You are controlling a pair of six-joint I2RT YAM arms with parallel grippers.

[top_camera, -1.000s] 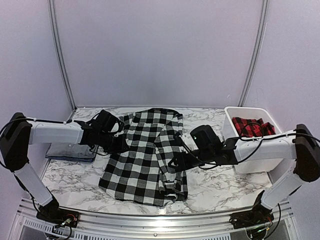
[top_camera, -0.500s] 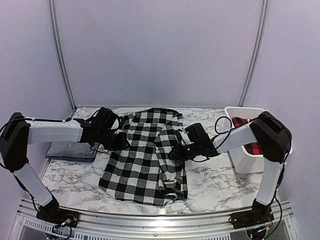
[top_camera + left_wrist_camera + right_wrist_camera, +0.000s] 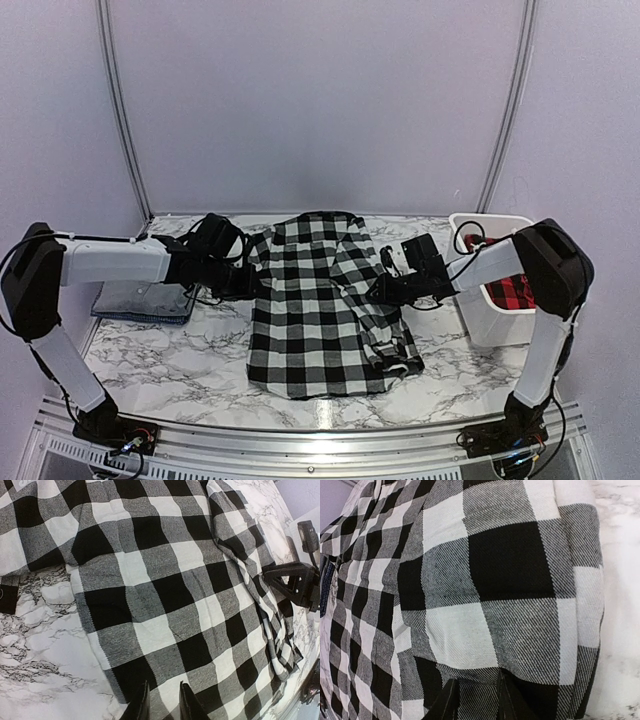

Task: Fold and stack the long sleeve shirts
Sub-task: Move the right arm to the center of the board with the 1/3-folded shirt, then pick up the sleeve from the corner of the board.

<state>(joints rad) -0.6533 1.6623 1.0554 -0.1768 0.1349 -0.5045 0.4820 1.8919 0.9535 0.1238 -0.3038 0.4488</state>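
The black-and-white checked shirt (image 3: 318, 315) lies spread on the marble table, its collar end toward the back wall and its right side bunched into folds. My left gripper (image 3: 252, 285) is at its left edge, the fingers close together with nothing between them. My right gripper (image 3: 383, 292) is at its right edge, closed on cloth (image 3: 474, 702). The checked shirt fills both wrist views (image 3: 165, 590) (image 3: 490, 580). A folded grey shirt (image 3: 140, 301) lies at the left. A red-and-black checked shirt (image 3: 512, 288) sits in the bin.
A white bin (image 3: 480, 219) stands at the right of the table, just behind my right arm. The marble table (image 3: 160, 365) is bare in front of the grey shirt. The right arm's gripper body shows in the left wrist view (image 3: 295, 582).
The checked shirt has slid to the right and straightened. My right gripper moved right toward the bin with the shirt's edge; my left gripper stayed almost in place.
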